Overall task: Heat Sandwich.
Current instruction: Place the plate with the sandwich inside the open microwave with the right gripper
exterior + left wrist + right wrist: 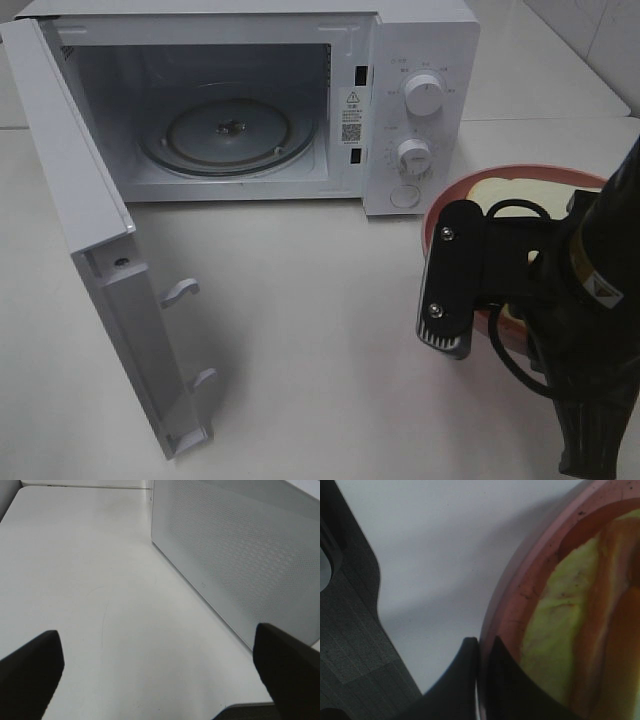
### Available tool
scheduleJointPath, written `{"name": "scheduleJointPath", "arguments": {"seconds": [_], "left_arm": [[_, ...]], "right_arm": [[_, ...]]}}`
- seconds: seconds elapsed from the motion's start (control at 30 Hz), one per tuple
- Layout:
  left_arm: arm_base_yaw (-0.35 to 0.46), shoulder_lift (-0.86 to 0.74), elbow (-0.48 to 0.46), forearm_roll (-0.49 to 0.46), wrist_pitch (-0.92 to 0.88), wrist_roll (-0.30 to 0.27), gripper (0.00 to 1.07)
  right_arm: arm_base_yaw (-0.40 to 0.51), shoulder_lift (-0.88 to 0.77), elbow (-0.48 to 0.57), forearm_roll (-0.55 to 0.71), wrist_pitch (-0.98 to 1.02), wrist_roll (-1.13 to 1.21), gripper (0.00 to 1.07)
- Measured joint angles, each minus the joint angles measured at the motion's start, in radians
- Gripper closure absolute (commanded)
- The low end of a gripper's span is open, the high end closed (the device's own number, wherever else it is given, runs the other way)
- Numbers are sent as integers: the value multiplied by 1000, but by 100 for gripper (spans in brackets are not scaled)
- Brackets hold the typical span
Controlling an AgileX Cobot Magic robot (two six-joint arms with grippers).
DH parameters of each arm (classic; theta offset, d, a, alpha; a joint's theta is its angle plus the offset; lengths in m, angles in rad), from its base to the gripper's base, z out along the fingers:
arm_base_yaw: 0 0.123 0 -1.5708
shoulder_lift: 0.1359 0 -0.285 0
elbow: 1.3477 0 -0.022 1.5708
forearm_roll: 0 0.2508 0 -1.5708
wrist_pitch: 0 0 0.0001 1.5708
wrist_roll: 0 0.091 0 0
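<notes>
We are seeing the sandwich (528, 188) lying flat on a round pink plate (447, 200), which is held up by the right gripper in front of the microwave's right end, below its dials. Its thick white bread is facing up, only partly showing from above. Up close, pale green-yellow and orange-brown filling is showing, reaching near the plate's rim.

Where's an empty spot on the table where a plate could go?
The big bare patch of table lies between the open microwave door, the microwave front and the pink plate. The glass turntable inside is bare too. It is crowded at the right, where the right gripper pinches the plate's rim beside the sandwich.
</notes>
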Motion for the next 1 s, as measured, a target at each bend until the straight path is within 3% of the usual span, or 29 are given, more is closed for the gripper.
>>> {"name": "scheduleJointPath", "arguments": {"seconds": [1.0], "left_arm": [[0,0,0,0,0,0,9]], "right_arm": [[0,0,0,44,-172,-515,107]]}}
